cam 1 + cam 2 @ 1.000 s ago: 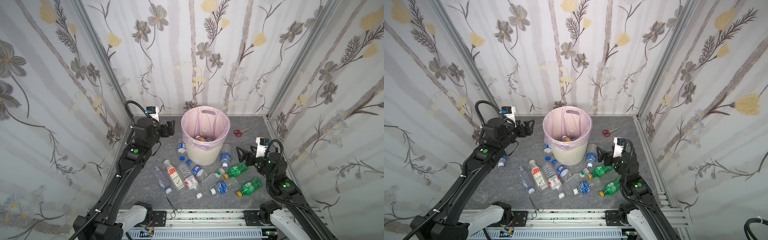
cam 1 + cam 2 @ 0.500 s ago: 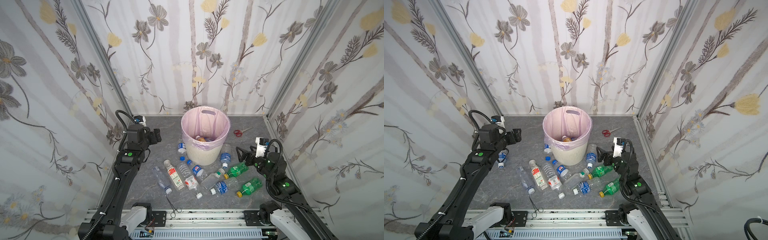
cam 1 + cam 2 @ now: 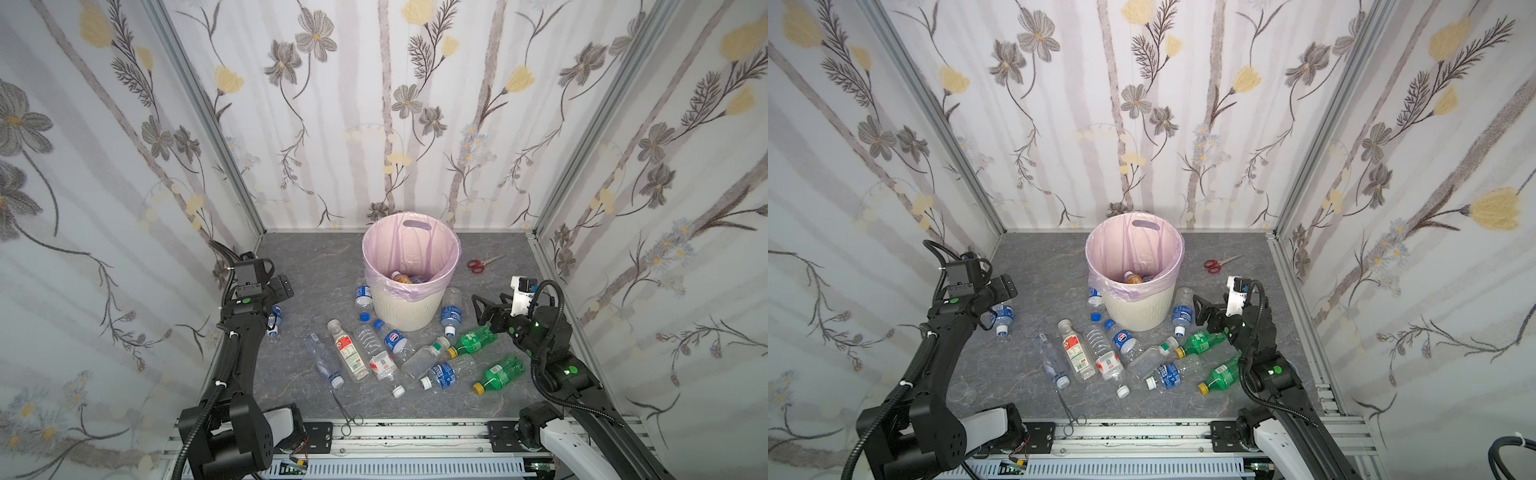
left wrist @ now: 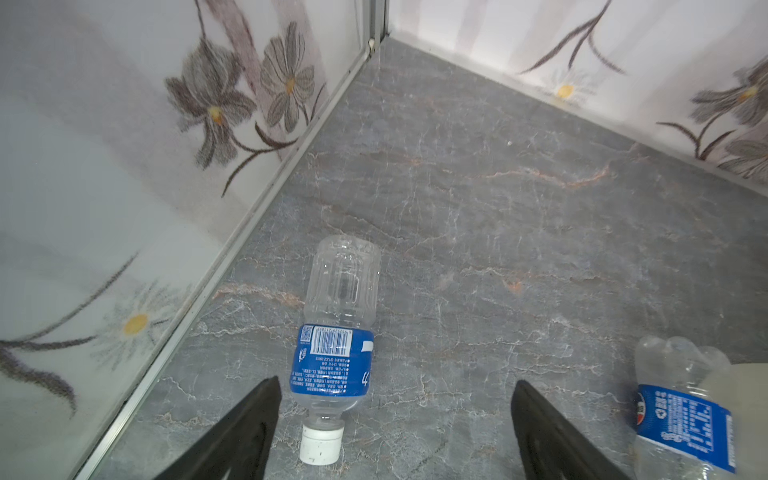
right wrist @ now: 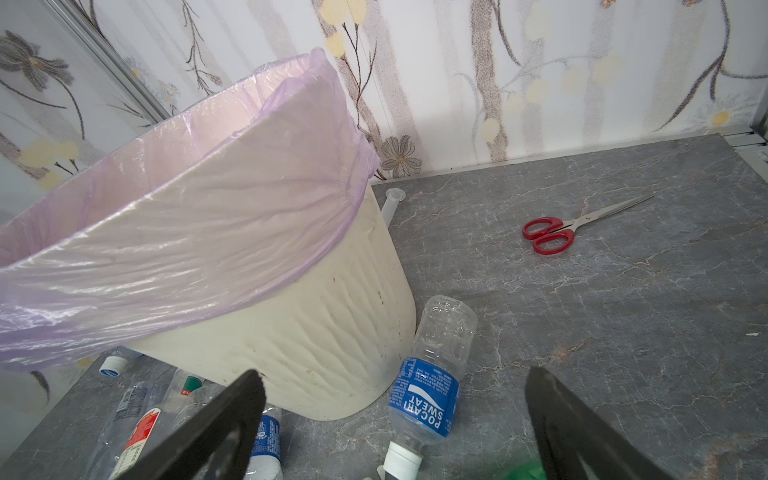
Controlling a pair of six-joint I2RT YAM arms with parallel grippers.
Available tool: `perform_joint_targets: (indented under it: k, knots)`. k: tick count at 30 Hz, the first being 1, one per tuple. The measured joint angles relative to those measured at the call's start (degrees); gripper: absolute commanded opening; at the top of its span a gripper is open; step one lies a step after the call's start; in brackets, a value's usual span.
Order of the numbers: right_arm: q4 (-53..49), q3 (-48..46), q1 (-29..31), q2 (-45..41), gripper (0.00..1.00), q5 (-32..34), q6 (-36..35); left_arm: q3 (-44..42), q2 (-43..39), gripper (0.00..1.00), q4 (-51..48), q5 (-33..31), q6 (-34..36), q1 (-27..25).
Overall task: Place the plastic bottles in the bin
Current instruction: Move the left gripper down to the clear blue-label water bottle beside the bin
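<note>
Bottles [image 3: 348, 357] lie by the bin [image 3: 405, 309], two of them green. Only the right wrist view shows a tube [image 5: 390, 203] behind it. Left gripper [image 4: 395, 386] and right gripper [image 5: 395, 378]: jaws spread, empty.

The left arm [image 3: 243, 345] and right arm [image 3: 546, 336] are finished in matte black, with round green markers [image 3: 246, 300] noted on the joints. Black corrugated cables [image 3: 185, 440] are secured by white ties [image 3: 220, 383]. White base housings [image 3: 278, 419] are recorded at lower frame. A white bracket [image 3: 521, 293] is mounted on the right wrist. The left gripper [image 4: 395, 380] and right gripper [image 5: 395, 370] are fitted with black wedge-shaped fingers [image 4: 245, 419].
</note>
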Motion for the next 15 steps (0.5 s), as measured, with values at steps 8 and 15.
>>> perform_joint_targets:
  k: [8,15]
  knots:
    - [-0.2,0.8,0.0,-2.4,0.98,-0.6,0.8,1.5,9.9,0.86,0.4,-3.5,-1.7,0.5]
    - [-0.9,1.6,0.0,-5.7,0.99,-0.4,0.3,3.6,16.0,0.84,1.0,-6.0,-1.2,2.7]
